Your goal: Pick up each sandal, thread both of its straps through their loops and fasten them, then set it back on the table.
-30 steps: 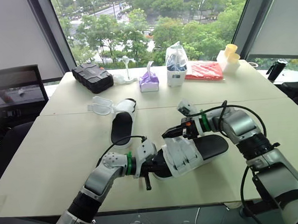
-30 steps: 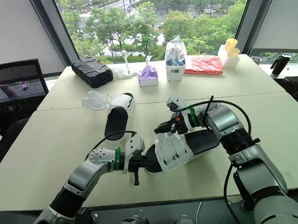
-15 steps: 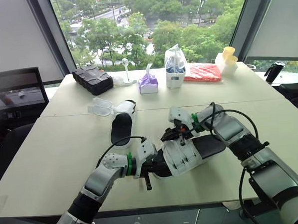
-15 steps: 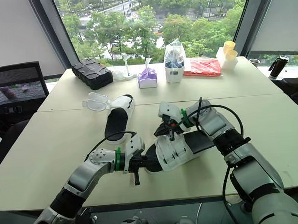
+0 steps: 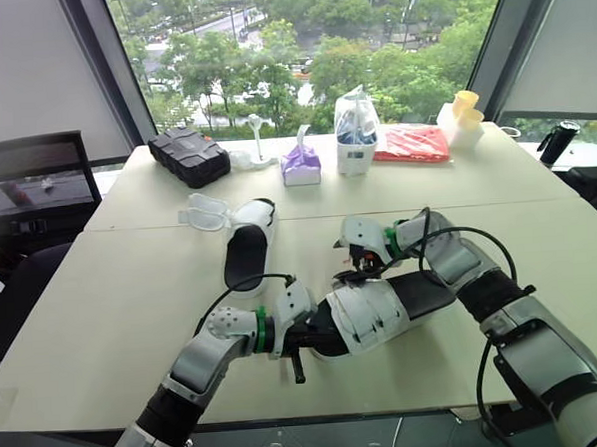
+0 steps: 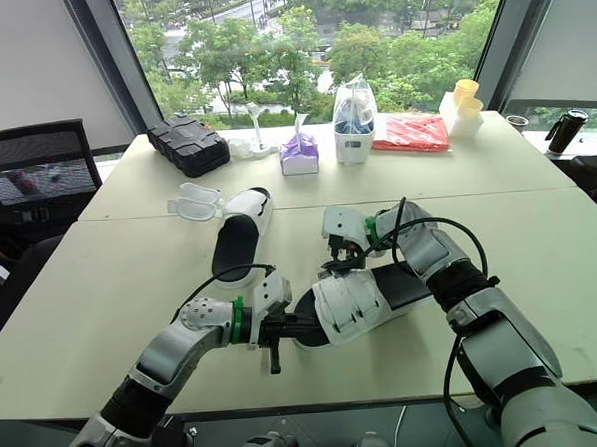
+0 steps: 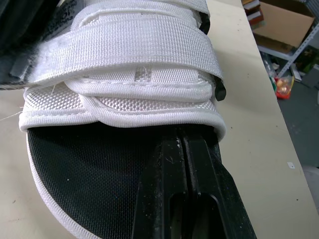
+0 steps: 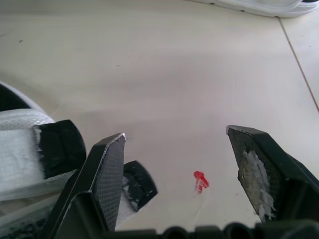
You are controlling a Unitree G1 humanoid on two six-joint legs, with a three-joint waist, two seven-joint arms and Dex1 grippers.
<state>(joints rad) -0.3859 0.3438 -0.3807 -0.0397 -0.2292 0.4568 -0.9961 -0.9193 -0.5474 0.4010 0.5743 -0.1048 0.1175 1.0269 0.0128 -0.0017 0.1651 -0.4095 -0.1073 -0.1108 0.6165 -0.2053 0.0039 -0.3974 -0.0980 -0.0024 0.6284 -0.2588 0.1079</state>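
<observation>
**Near sandal** (image 5: 383, 304), white with a black insole: lying at the front middle of the surface (image 5: 112, 293), between the two arms. Two white straps (image 7: 134, 50) are crossing over its forefoot. A black strap tab (image 8: 60, 147) is sticking out at the side by the right arm.

**Left pincer** (image 5: 296, 336): sitting at the sandal's toe end. Its fingers (image 7: 169, 189) are pressing together with only a slit between them, lying on the insole and reaching the edge of the front strap.

**Right pincer** (image 5: 359, 270): hanging just above the strap side of the same sandal. Its jaws are spreading wide with nothing between them, over bare surface and a small red mark (image 8: 200, 181).

**Second sandal** (image 5: 248, 248): lying apart, farther back and toward the left, with its insole facing up.

**Other items:** the second sandal's white straps are lying opened out to its left. At the far edge, a black case (image 5: 187, 155), a purple tissue pack (image 5: 299, 161), a clear bag (image 5: 356, 128), a red packet (image 5: 411, 142) and yellow cups (image 5: 463, 110) are standing in a row.
</observation>
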